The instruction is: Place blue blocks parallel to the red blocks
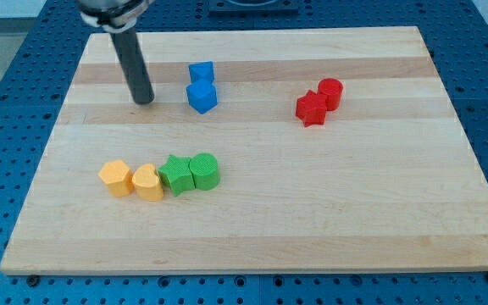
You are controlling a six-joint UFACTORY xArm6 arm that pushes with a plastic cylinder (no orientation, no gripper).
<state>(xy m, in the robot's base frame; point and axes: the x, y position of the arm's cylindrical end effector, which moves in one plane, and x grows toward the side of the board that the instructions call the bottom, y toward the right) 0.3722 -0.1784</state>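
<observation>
my tip [144, 100] rests on the board, rod pointing straight down.

The light is bright and even, and it seems to come from above. Small soft shadows sit under the blocks and beside my tip [144, 100]. The picture is sharp, with no glare on the wooden board [329, 195].
</observation>
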